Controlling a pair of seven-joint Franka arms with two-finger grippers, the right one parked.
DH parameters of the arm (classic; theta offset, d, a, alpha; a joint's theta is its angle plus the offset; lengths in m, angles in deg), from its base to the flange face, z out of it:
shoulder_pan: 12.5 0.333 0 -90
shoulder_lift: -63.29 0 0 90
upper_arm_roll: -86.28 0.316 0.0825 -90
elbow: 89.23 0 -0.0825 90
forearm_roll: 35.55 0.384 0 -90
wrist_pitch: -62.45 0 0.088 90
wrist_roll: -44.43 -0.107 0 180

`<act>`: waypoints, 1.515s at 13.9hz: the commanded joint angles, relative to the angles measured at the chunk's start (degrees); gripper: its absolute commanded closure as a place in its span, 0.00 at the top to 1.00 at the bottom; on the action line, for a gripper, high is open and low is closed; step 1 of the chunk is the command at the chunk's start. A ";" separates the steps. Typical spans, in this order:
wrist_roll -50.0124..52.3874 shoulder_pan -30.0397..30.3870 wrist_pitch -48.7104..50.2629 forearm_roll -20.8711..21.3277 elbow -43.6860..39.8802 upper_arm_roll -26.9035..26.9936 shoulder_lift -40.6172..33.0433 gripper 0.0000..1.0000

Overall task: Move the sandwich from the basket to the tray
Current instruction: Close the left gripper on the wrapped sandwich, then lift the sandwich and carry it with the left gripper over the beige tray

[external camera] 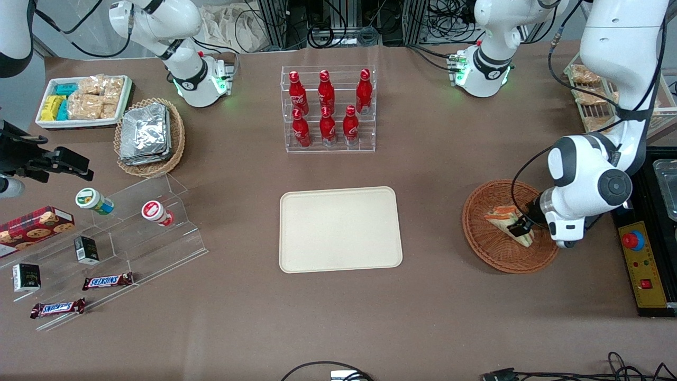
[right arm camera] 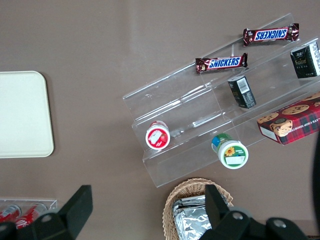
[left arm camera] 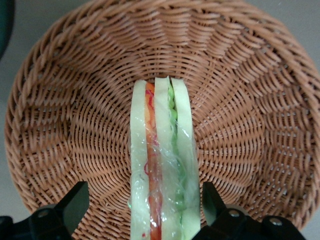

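Your left arm's pincer (left arm camera: pixel 142 210) hovers above the round reddish-brown wicker basket (external camera: pixel 478 233), fingers (left arm camera: pixel 75 205) spread either side of the plastic-wrapped triangular sandwich (left arm camera: pixel 161 165), not touching it. The cream rectangular tray (external camera: pixel 339 228) lies mid-frame on the bench.

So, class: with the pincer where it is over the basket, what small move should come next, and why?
Probably lower the pincer: its fingers stand open on either side of the sandwich, which lies in the basket, ungripped, while the tray holds nothing.
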 commanded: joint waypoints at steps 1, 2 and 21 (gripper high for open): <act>0.97 -0.26 -1.66 -1.09 -0.26 -0.52 1.46 0.97; 1.93 -0.26 -2.10 -1.27 -0.26 -0.52 1.38 0.40; -11.77 -8.86 41.31 7.52 -37.96 -7.81 -0.73 0.00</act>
